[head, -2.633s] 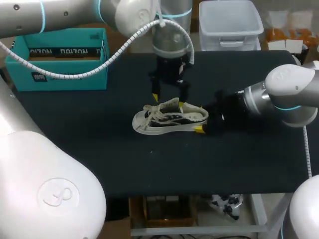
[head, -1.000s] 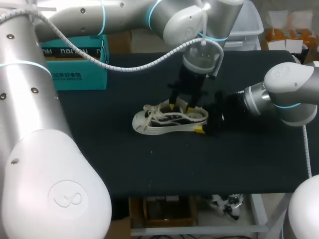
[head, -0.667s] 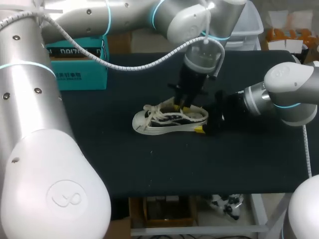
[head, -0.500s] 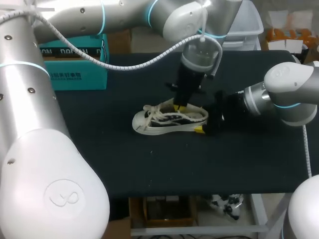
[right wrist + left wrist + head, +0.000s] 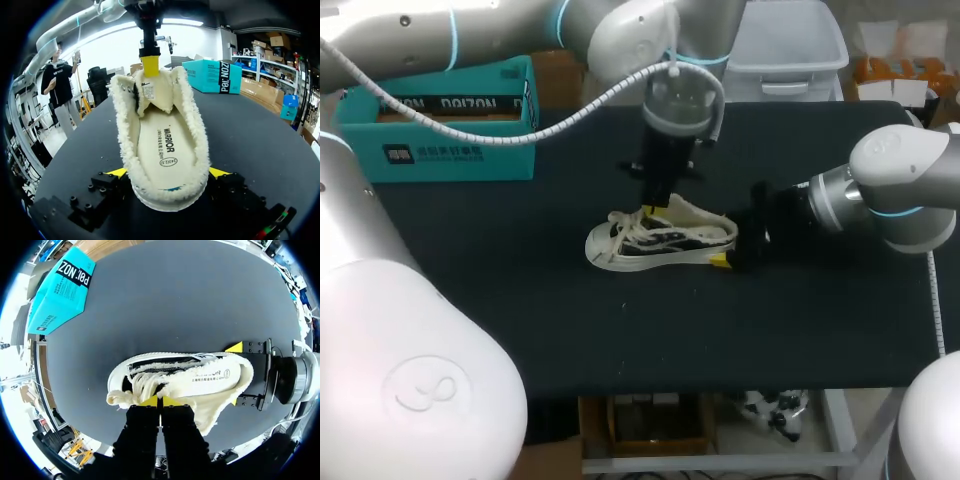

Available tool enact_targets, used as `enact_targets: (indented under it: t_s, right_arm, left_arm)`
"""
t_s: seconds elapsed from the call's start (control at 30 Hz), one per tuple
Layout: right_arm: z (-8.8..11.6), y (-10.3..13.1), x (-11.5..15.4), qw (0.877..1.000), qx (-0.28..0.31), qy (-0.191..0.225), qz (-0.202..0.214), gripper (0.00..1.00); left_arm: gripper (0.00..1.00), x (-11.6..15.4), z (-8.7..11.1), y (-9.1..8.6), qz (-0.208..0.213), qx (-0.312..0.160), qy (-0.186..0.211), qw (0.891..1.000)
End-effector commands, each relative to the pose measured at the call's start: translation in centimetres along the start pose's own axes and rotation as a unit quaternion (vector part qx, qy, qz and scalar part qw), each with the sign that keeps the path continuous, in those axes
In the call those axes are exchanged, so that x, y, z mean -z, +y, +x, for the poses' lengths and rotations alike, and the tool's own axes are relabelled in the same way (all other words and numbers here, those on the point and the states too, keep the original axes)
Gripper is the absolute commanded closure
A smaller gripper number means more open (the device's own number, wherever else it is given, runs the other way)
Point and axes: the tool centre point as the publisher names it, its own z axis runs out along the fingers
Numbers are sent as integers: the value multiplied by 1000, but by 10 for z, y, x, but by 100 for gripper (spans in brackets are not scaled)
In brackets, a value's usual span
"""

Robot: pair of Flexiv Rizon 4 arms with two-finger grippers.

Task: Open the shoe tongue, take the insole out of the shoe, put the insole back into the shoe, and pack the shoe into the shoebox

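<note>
A white low shoe (image 5: pixel 660 238) with a fleecy lining lies on the black table (image 5: pixel 520 300), toe to the left. My left gripper (image 5: pixel 649 208) comes down from above and is shut on the shoe tongue (image 5: pixel 150 387), its yellow tips (image 5: pixel 160 401) pressed together on the fleece. In the right wrist view the tongue (image 5: pixel 152 92) stands lifted, and the cream insole (image 5: pixel 162 145) lies bare inside the shoe (image 5: pixel 165 125). My right gripper (image 5: pixel 725 258) has the heel between its fingers, with both yellow fingertips (image 5: pixel 118 172) against the sides. The teal shoebox (image 5: pixel 450 120) stands at the back left.
A clear plastic bin (image 5: pixel 782 45) stands past the table's back edge at the right. Bare black table lies in front of the shoe and between the shoe and the shoebox (image 5: pixel 60 287).
The left gripper has shut on the tongue and drawn it towards the toe, moving left over the laces. The right gripper and the shoe have stayed put.
</note>
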Motion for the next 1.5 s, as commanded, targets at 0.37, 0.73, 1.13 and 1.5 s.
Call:
enact_targets:
  t_s: [0.37,0.73,1.13,1.5]
  right_arm:
    - [1,-3,-2,1000,0,-1,-2,100]
    - [1,-3,-2,1000,0,-1,-2,100]
    - [1,-3,-2,1000,0,-1,-2,100]
    - [1,-3,-2,1000,0,-1,-2,100]
  left_arm:
    - [100,27,-35,15,46,-15,189,981]
    - [100,17,-60,19,45,0,228,973]
    - [100,-4,-74,11,29,-5,228,973]
    - [82,0,-67,14,24,-41,218,975]
